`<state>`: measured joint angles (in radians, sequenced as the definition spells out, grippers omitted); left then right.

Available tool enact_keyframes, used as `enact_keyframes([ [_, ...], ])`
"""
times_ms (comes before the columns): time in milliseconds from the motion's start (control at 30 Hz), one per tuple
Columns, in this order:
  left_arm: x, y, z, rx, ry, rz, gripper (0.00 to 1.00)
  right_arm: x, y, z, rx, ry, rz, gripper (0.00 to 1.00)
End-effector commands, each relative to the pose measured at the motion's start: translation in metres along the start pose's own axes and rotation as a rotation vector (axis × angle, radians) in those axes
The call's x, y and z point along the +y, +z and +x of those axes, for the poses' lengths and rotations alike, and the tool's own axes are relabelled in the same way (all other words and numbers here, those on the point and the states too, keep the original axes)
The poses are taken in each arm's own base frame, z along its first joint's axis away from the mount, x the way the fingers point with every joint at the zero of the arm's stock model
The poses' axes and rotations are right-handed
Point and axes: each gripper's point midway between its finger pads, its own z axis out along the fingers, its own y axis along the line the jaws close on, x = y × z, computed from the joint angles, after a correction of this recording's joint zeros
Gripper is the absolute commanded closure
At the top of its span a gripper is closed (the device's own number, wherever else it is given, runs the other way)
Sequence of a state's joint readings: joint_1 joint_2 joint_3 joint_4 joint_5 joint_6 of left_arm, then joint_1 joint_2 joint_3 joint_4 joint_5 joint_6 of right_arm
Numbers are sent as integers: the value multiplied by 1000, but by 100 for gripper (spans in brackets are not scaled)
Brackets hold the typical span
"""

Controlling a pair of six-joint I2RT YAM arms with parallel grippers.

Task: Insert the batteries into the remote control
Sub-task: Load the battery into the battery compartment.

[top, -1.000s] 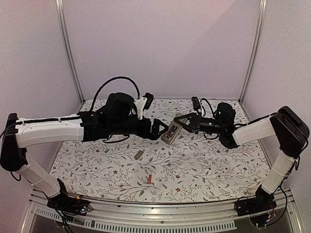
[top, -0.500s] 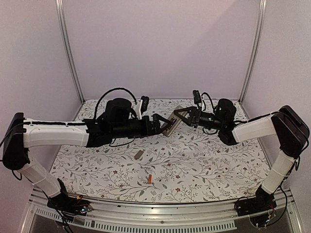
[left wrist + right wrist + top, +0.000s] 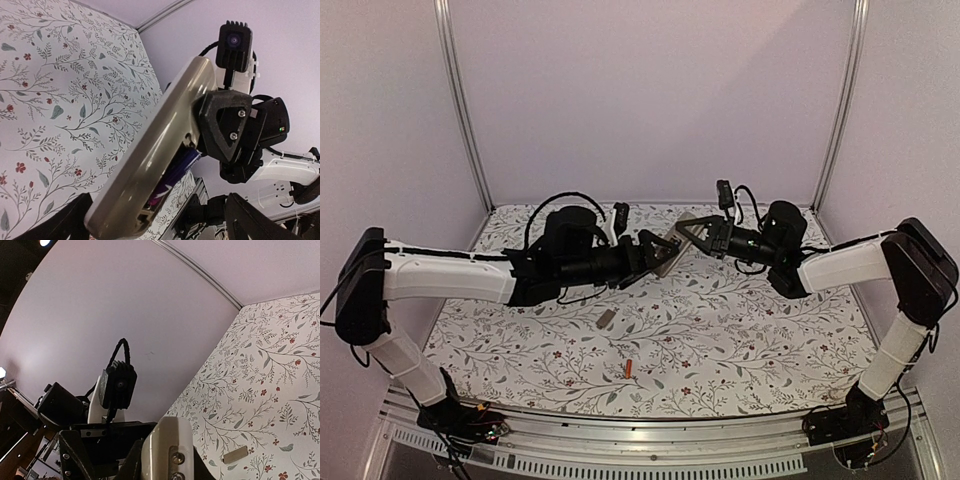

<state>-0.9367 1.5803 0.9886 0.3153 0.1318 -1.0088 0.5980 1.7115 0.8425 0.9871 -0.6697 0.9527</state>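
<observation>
1. Two arms reach in over the flower-patterned desk [image 3: 740,350] and meet above the middle of its far half.
2. One remote control [image 3: 150,150] is in view. It is held off the desk near the far edge, tilted, with its grey-beige back towards the left wrist camera and its battery bay uncovered.
3. There are two batteries. One dark battery [image 3: 177,170], bluish and glossy, lies inside the open bay. One orange-red battery [image 3: 629,369] lies alone on the desk close to the near edge, a little left of its middle.
4. The right gripper [image 3: 692,232] is clenched on the remote control, pinching it at the end nearest the desk's far edge. Its two black fingers sit either side of the casing.
5. The left gripper [image 3: 652,250] is spread wide. One finger stands on each side of the remote's other end, and the finger on the bay side is clearly apart from the casing. Whether the other finger touches it cannot be told.
6. One grey cover sliver [image 3: 605,318] lies flat on the desk, left of the middle. It is between the held remote and the orange-red battery, and apart from both.
</observation>
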Motion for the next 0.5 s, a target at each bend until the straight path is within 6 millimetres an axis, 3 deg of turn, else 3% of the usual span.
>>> enact_keyframes([
  [0, -4, 8, -6, -18, -63, 34, 9, 20, 1, -9, -31, -78, -14, 100],
  [467, -11, 6, -17, -62, -98, 60, 10, 28, -1, -1, -10, -167, 29, 100],
])
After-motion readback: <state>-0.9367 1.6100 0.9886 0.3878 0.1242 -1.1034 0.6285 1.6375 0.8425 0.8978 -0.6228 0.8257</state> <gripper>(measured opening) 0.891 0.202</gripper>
